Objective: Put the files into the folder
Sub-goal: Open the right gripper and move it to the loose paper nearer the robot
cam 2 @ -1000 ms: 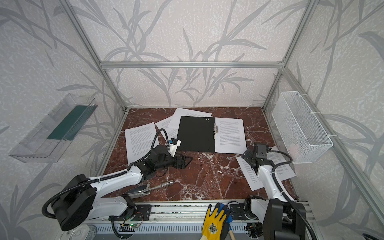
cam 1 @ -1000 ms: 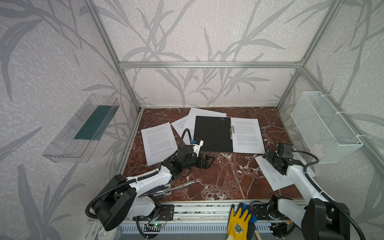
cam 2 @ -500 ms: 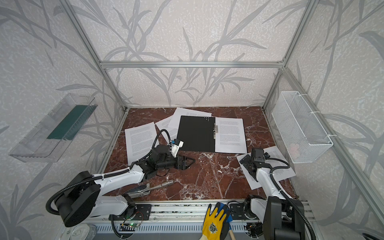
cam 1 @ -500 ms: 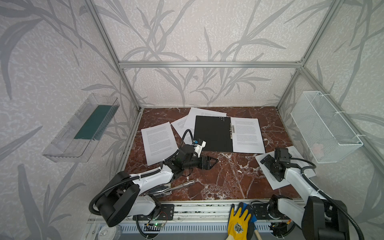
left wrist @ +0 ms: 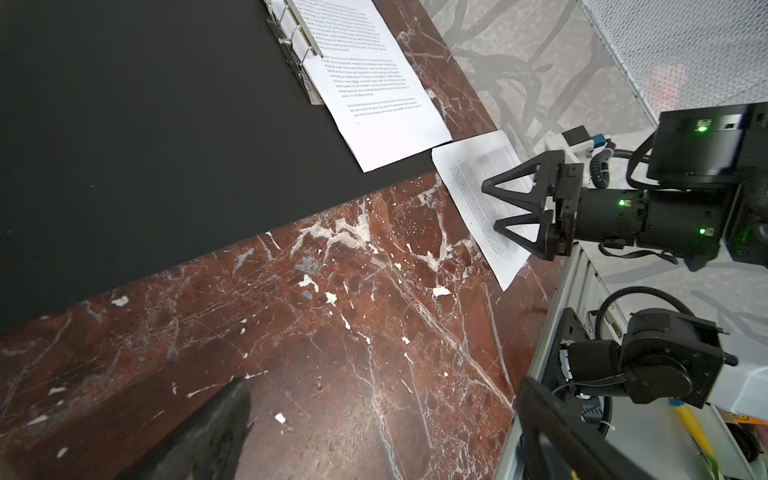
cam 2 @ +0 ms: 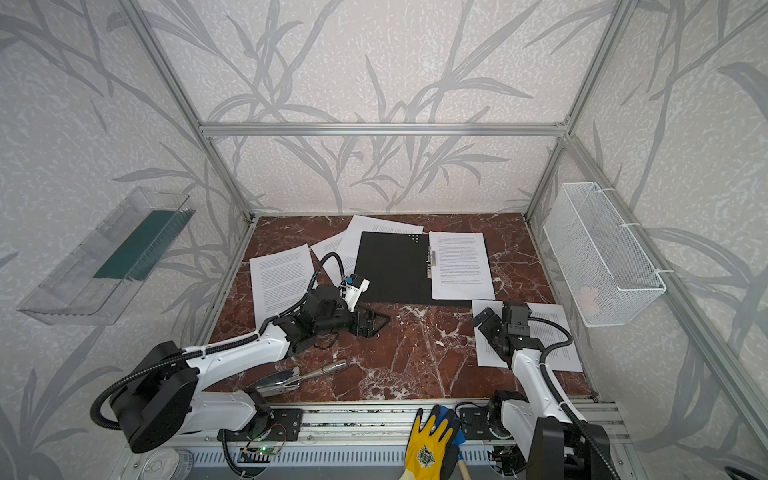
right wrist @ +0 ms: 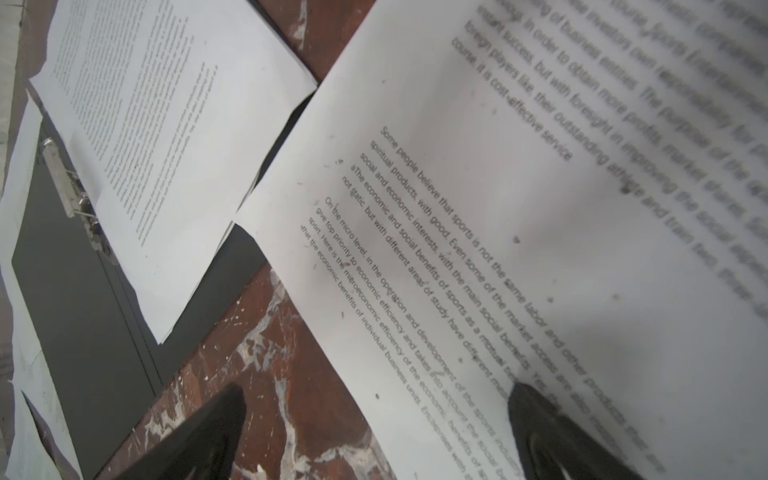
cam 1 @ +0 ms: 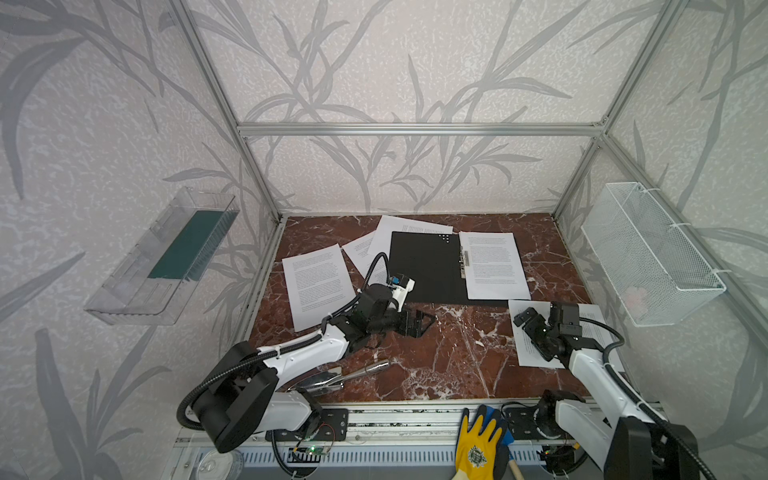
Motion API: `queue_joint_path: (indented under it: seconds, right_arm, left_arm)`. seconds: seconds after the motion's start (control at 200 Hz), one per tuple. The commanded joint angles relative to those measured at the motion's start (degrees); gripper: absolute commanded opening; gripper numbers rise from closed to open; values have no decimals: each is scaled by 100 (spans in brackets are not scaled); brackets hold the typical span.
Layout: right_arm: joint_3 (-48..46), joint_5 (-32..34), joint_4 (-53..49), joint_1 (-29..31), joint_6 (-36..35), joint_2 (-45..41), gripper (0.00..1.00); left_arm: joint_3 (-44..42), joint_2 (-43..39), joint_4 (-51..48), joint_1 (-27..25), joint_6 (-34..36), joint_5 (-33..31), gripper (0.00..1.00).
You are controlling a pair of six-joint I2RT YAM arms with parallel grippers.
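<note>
- Red marble table (cam 1: pixel 457 357), boxed in by leaf-patterned walls.
- Of the files, the left sheet (cam 1: pixel 318 284) lies flat on the marble.
- The left gripper (cam 1: pixel 430 322), jaws apart and empty, is near the folder (cam 1: pixel 424 266), which lies open, black side up.
- The middle sheet (cam 1: pixel 492 266) rests on the folder's right half.
- The right gripper (left wrist: pixel 490 208), jaws apart, hangs low over the right sheet (cam 1: pixel 528 353).

Red-brown marble tabletop (cam 1: pixel 457 361) veined white, pale leaf-printed walls (cam 1: pixel 415 62) around it (aluminium frame (cam 1: pixel 415 129) at the corners), clear tray (cam 1: pixel 124 299) mounted left of it, white wire basket (cam 1: pixel 648 257) mounted right of it
</note>
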Motion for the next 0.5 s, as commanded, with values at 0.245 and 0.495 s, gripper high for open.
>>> queue_joint_path:
  seconds: [0.245, 0.495]
  right_arm:
    - [100, -878, -1135, 1100, -835, -825, 99]
    - [348, 330, -1044, 815, -1143, -742, 99]
  left_arm:
    - [129, -5, -196, -2, 306, 75, 99]
    - [92, 71, 77, -6, 106, 413, 99]
